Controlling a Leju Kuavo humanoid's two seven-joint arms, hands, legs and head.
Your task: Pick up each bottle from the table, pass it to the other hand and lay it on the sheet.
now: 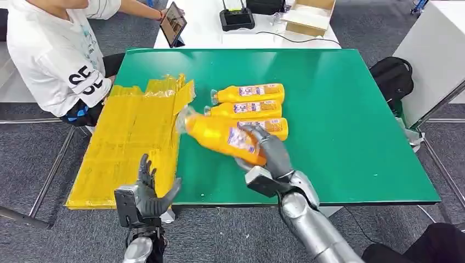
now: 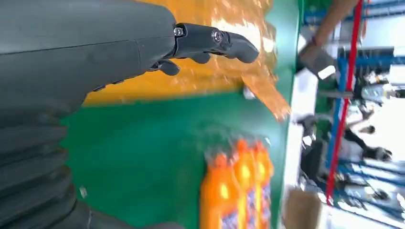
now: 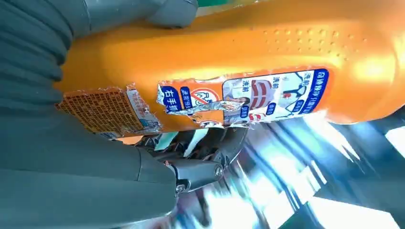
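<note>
Setting: green tabletop (image 1: 340, 137) in a workroom with grey carpet, a white desk with a tablet behind it, and a person in a white shirt (image 1: 49, 49) seated at the far left corner.
Held bottle: orange bottle (image 1: 222, 136) lifted off the tabletop, tilted, its clear cap end aimed toward the sheet; likely angled that way so the other hand can take the free end.
Right hand: right hand (image 1: 268, 150) wraps the bottle's lower body over the torn label, fingers closed round it; the right wrist view shows the grip sitting near the base, which leaves the neck half bare for a handover.
Left hand: left hand (image 1: 148, 189) holds nothing, fingers spread and raised, at the near edge of the tabletop beside the sheet; it looks posed to receive.
Sheet: yellow sheet (image 1: 131, 142) lies flat, left of the held bottle, crumpled at its far corner; nothing rests on it.
Waiting bottles: three bottles (image 1: 249, 101) lie side by side just behind the held bottle, caps toward the sheet, the nearest partly hidden by it.
Stage: my judgement, the pass between hands comes next.
</note>
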